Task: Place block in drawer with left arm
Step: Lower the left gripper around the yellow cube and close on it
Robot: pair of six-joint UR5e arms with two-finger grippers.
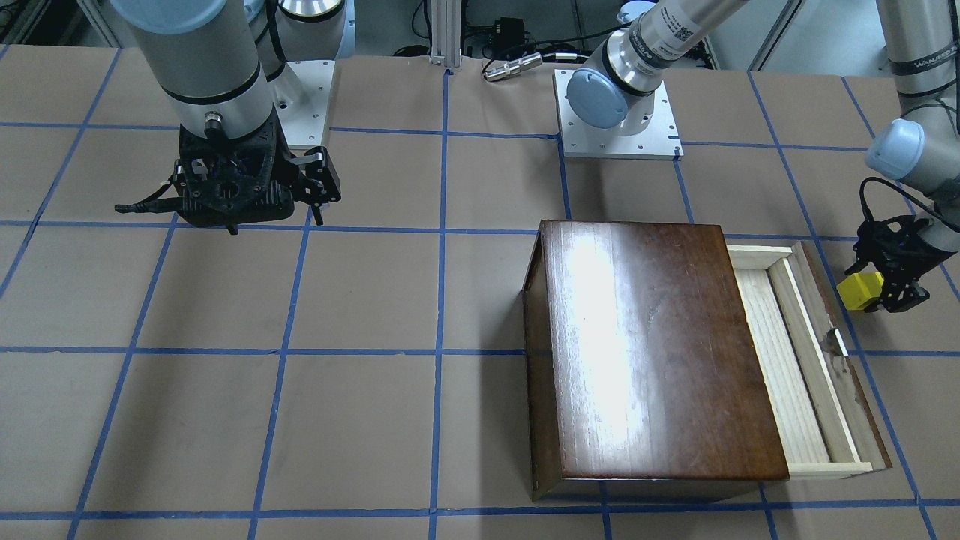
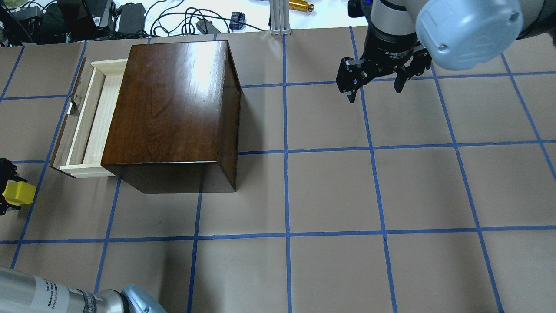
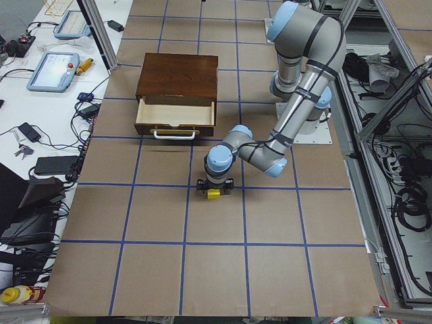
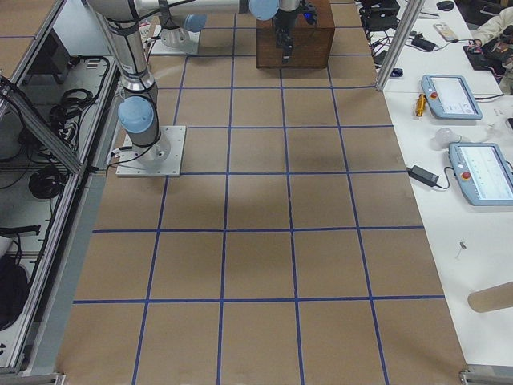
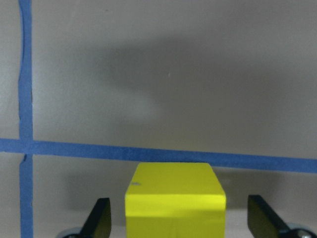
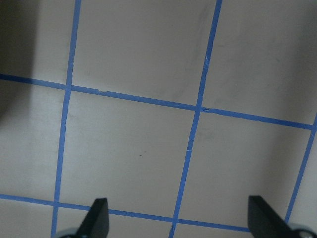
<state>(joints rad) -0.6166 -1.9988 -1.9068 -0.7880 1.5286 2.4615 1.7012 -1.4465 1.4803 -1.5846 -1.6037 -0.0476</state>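
Observation:
The yellow block [image 1: 860, 291] sits on the table beside the drawer's front, between the fingers of my left gripper [image 1: 876, 296]. In the left wrist view the block [image 5: 174, 198] has a gap to each finger [image 5: 99, 220], so the gripper is open around it. It also shows at the overhead view's left edge [image 2: 19, 193]. The pale-wood drawer [image 1: 780, 360] is pulled out of the dark brown box [image 1: 652, 345] and holds nothing. My right gripper [image 2: 373, 84] is open and empty, far from the box.
The drawer's dark front panel with a metal handle [image 1: 838, 341] stands between the block and the tray. Blue tape lines grid the brown table [image 2: 330, 191]. Cables and devices lie past the far edge [image 2: 130, 17].

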